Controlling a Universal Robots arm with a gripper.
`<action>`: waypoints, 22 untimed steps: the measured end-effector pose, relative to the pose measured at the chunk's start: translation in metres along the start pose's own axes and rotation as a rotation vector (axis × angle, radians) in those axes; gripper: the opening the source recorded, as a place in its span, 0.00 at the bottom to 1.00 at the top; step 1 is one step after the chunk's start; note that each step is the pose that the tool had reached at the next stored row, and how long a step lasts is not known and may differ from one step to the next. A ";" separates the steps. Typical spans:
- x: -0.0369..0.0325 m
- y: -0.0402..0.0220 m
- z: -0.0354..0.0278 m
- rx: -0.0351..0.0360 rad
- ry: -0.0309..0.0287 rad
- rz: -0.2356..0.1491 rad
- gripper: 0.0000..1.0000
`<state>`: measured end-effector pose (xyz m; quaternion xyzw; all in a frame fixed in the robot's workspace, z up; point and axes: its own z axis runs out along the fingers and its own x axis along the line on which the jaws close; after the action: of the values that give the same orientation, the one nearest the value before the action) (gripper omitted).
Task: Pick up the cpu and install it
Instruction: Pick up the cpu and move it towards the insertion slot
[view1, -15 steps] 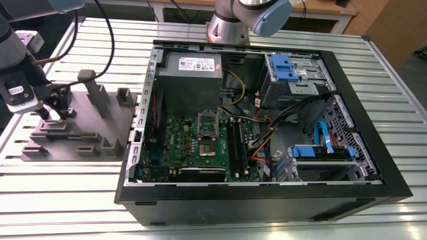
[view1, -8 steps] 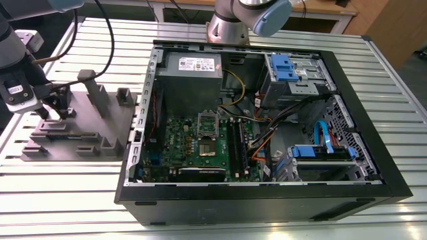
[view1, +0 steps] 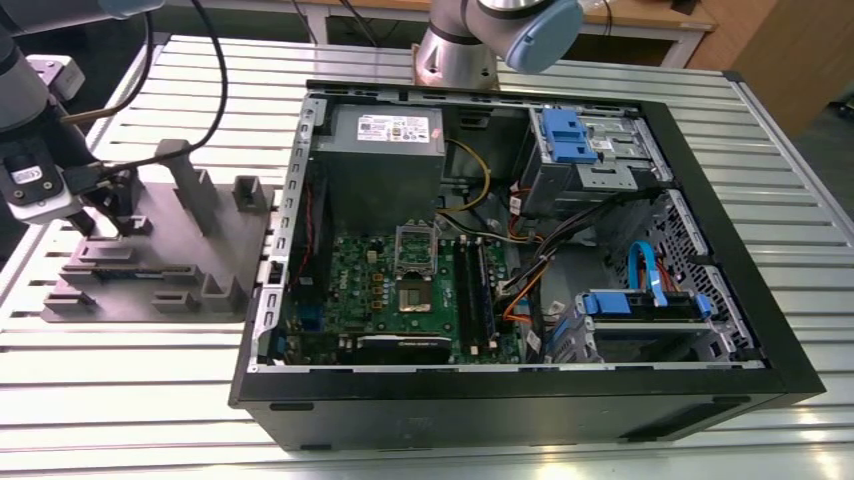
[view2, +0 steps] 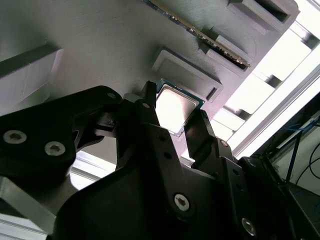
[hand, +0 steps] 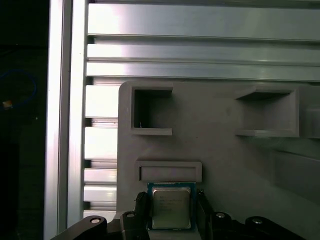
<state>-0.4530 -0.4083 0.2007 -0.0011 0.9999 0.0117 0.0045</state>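
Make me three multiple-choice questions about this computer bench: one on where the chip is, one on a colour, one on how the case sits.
1. Where is the chip?
A. At the claw, over the grey tray
B. In the socket on the board
C. On the bare table slats

2. What colour are the plastic drive brackets in the computer case?
A. Red
B. Purple
C. Blue

3. How does the computer case sit?
A. Upright and closed
B. On its side, open on top
C. Upside down on the tray

Answers:
1 A: both wrist views show the chip at the claw with the tray's grey surface behind it.
2 C: the exterior view shows both brackets bright blue.
3 B: the exterior view looks down at a slant onto the green board inside.
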 end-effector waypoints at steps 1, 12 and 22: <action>0.0000 0.0001 -0.0020 0.0000 0.0000 0.000 0.47; 0.0000 0.0001 -0.0040 0.0000 0.0000 0.000 0.47; -0.0001 0.0002 -0.0078 0.0000 0.0000 0.000 0.47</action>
<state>-0.4530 -0.4084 0.2085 -0.0011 0.9999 0.0117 0.0045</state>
